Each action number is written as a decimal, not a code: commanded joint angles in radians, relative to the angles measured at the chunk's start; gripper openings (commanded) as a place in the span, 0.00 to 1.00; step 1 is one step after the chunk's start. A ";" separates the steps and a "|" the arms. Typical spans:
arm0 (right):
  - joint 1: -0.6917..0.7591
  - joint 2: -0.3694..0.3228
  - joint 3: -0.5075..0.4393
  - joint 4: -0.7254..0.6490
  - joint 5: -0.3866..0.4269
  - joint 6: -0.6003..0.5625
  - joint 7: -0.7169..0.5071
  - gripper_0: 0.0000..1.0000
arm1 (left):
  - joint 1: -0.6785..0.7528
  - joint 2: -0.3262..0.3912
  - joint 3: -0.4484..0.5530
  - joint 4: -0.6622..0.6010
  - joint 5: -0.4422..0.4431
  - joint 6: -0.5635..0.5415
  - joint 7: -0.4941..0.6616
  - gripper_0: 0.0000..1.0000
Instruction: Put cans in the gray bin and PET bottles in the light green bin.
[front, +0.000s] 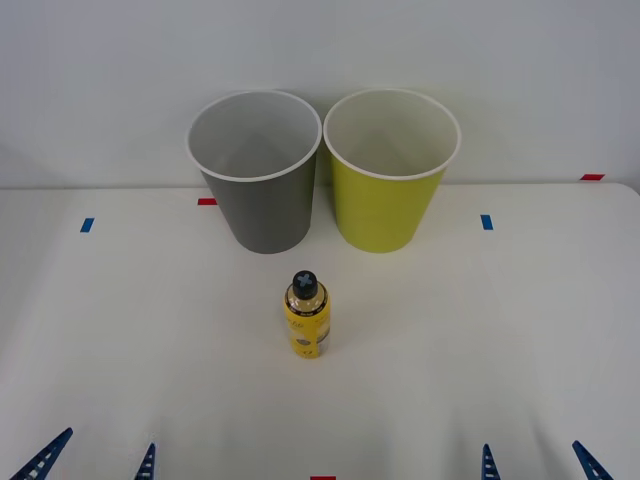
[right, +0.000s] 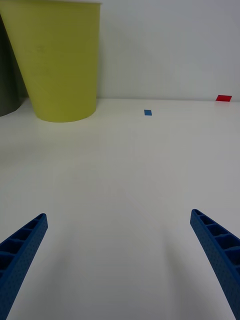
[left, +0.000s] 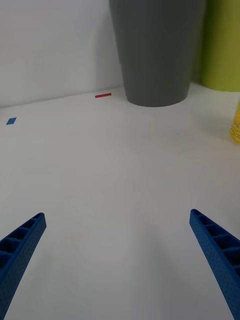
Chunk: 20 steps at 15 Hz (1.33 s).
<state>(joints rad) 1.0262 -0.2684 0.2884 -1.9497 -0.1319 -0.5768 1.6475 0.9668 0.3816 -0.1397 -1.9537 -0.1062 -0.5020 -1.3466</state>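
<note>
Bottle (front: 307, 315) upright on table (front: 120, 340), ahead between both grippers' wide fingers: left gripper (front: 92, 458), right gripper (front: 537, 458); bins beyond.

Lab: tape-marked white table (front: 120, 330)

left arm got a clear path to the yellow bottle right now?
Probably yes. The left gripper is open at the table's near edge, and the PET bottle stands upright ahead toward the centre, with bare table between. The gray bin sits behind the bottle.
</note>
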 joint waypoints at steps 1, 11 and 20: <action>0.000 0.000 0.000 0.000 0.000 0.000 0.000 1.00 | -0.102 0.079 -0.044 0.001 0.000 0.023 0.006 1.00; 0.000 0.000 0.000 0.000 0.000 0.000 0.000 1.00 | -0.395 0.260 -0.242 0.061 -0.007 0.065 0.012 1.00; 0.000 0.000 0.000 0.000 0.000 0.000 0.000 1.00 | -0.612 0.234 -0.377 0.098 0.013 0.152 0.040 1.00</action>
<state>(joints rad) 1.0262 -0.2684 0.2884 -1.9497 -0.1319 -0.5768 1.6475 0.3656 0.6276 -0.5112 -1.8560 -0.0945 -0.3570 -1.3114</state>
